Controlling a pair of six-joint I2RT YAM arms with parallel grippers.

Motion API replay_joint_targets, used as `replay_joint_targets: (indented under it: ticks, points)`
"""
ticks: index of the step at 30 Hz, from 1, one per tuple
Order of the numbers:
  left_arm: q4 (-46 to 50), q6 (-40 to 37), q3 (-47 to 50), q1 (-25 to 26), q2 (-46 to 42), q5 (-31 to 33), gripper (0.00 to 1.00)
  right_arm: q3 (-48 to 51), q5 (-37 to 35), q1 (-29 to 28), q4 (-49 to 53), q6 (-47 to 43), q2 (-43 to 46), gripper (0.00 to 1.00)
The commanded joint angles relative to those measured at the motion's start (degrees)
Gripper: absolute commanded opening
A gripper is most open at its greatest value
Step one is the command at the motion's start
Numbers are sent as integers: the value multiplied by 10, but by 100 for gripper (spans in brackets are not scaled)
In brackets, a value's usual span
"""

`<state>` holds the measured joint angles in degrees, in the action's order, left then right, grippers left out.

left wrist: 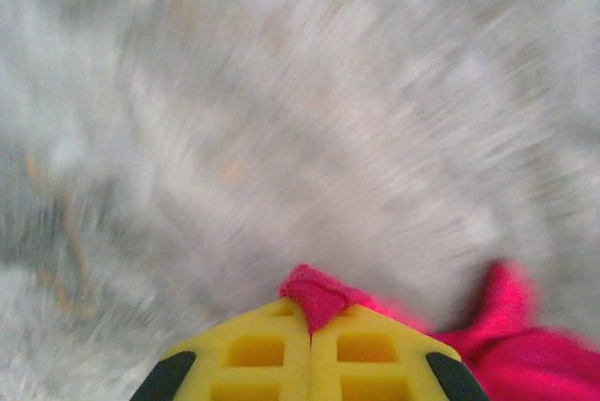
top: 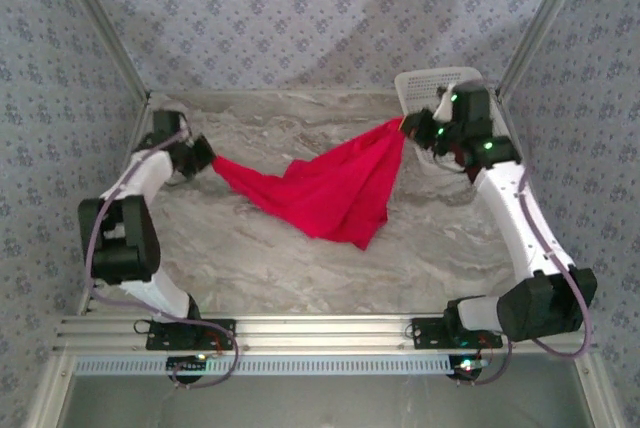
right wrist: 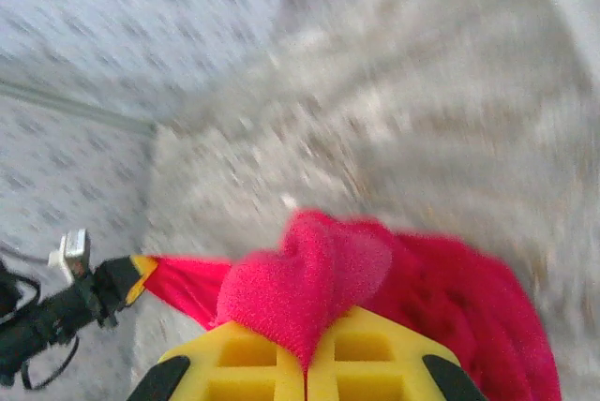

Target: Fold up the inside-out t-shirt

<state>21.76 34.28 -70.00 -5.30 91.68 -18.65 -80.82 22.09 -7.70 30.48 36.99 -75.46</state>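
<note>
Inside-out t-shirt point(top: 330, 193) looks soft, limp, light, sagging between left claw point(top: 207, 156) at 9 o'clock and right claw point(top: 410, 126) at 2 o'clock, both clamped on bunched edges, probably the best hold.

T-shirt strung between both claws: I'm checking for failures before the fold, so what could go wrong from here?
The left claw pinches only a small tip of the t-shirt, which may slip out under tension. The right claw grips next to the white basket, where cloth could snag. The shirt sags bunched, so creases may get trapped.
</note>
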Motion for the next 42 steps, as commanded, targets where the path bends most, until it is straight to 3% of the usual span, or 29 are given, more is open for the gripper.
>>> replay_joint_targets:
  ticks: [1, 6, 12, 21, 27, 31, 35, 39, 42]
  points:
    - [-64, 78, -72, -61, -132, -103, 0, -126, 12, 43, 67, -27, 17, 0]
    - [-191, 184, -65, -132, -213, -173, 0, -195, 42, 87, 78, -14, 24, 0]
    - [-217, 217, -70, -144, -234, -224, 0, -245, 62, 95, 82, 14, 30, 0]
    - [-138, 227, -177, -205, -269, -260, 0, -366, 75, 117, 144, -1, 57, 0]
    - [18, 137, -339, -208, -260, -255, 2, -403, 70, 124, 134, 7, 96, 0]
    - [64, 95, -369, -209, -252, -229, 3, -386, 66, 124, 117, 12, 96, 0]
    - [6, 100, -290, -205, -234, -237, 3, -313, 64, 124, 63, 23, 75, 0]
    - [-37, 66, -215, -163, -179, -214, 4, -235, 57, 106, 19, 25, 29, 0]
    - [-37, 39, -204, -127, -98, -193, 3, -192, 7, 59, 2, -4, -14, 0]
